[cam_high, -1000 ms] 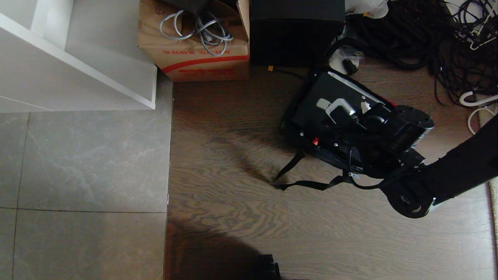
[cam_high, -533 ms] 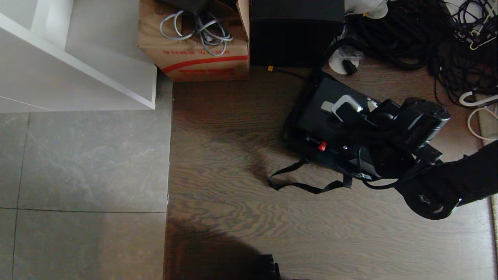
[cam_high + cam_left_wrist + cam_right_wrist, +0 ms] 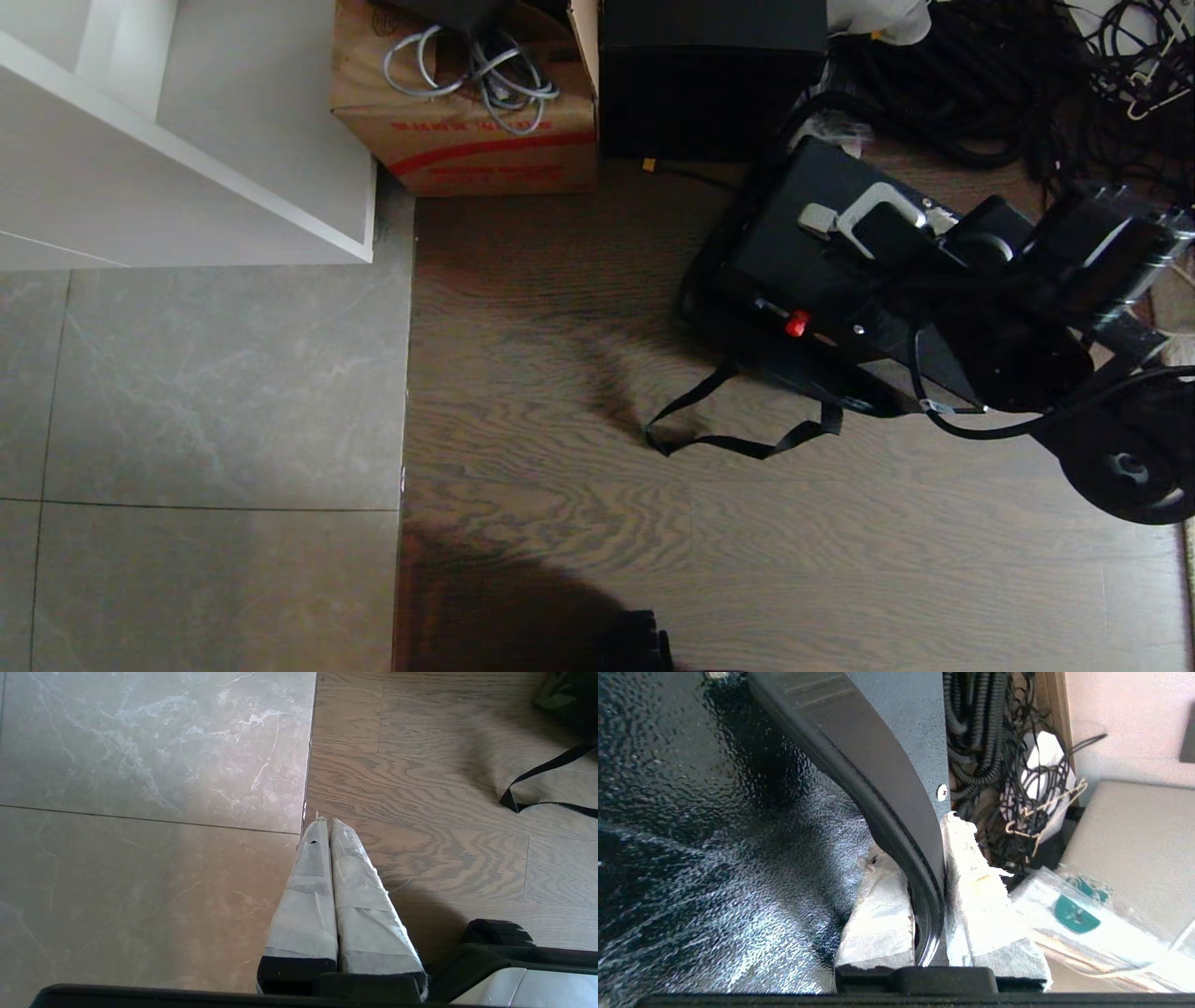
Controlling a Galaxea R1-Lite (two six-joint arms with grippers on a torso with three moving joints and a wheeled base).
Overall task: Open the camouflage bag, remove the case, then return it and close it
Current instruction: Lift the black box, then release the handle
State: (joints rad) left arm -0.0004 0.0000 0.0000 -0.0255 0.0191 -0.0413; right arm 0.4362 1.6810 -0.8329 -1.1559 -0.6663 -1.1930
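The case (image 3: 794, 257), flat, black and rigid, hangs tilted over the wooden floor at the right. My right gripper (image 3: 934, 247) is shut on its black top handle (image 3: 882, 233), beside the silver end mount (image 3: 819, 218). In the right wrist view the handle (image 3: 896, 812) runs between the taped fingertips of the right gripper (image 3: 924, 858), against the case's textured face (image 3: 714, 835). The camouflage bag (image 3: 700, 313) lies dark under the case, its black strap (image 3: 738, 443) trailing on the floor. Its green corner (image 3: 560, 695) shows in the left wrist view. My left gripper (image 3: 325, 823) is parked shut, holding nothing, over the seam between tile and wood.
A cardboard box (image 3: 467, 103) with grey cables and a taller black box (image 3: 709, 75) stand just beyond the bag. A heap of black cables (image 3: 980, 84) fills the far right. A white cabinet (image 3: 187, 140) stands at the far left on grey tile.
My right arm has risen and swung to the right with the case by its handle. The case has come up from the bag, and the strap has shifted slightly.
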